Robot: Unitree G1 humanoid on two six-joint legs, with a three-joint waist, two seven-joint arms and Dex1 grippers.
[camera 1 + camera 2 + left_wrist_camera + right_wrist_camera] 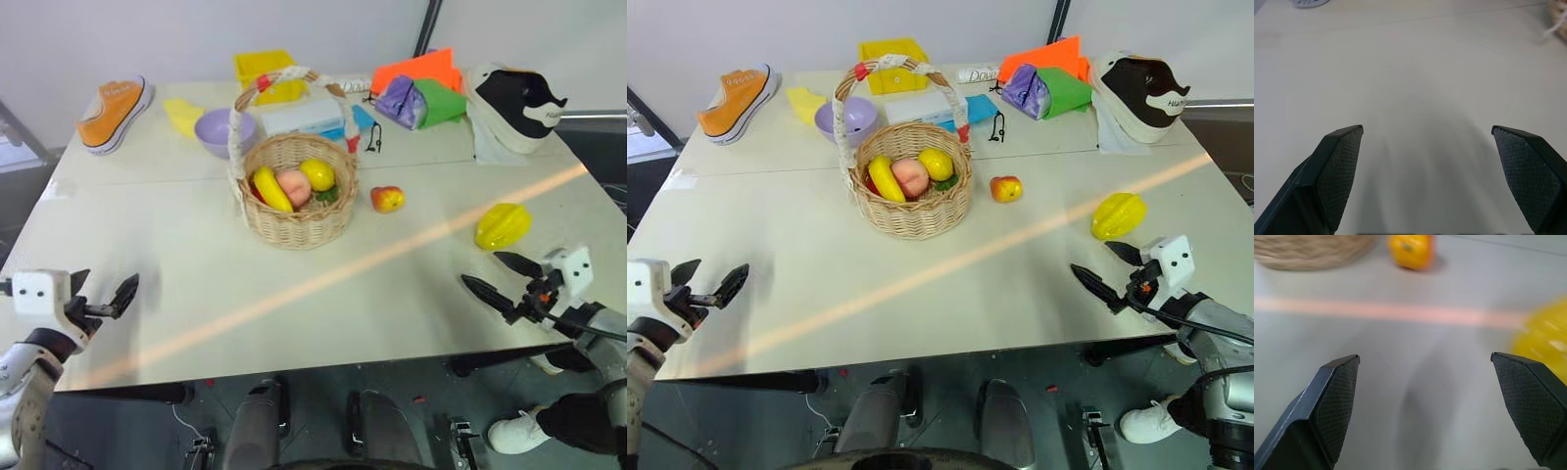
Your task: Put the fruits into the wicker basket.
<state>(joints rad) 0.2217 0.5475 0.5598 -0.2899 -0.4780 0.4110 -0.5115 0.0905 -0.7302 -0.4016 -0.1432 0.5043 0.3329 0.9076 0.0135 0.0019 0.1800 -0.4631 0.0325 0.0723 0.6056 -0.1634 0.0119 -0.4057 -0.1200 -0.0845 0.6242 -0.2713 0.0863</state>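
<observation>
Sunlit stripe (323, 279) across white table (196, 264)

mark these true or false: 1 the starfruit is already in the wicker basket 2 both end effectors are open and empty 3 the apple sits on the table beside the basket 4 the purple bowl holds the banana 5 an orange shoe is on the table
1. False: the starfruit lies on the table, near the right end effector.
2. True: the left end effector is open and empty too.
3. True: the apple sits just right of the wicker basket.
4. False: the banana is in the basket; the purple bowl stands behind it.
5. True: the orange shoe is at the far left.
</observation>
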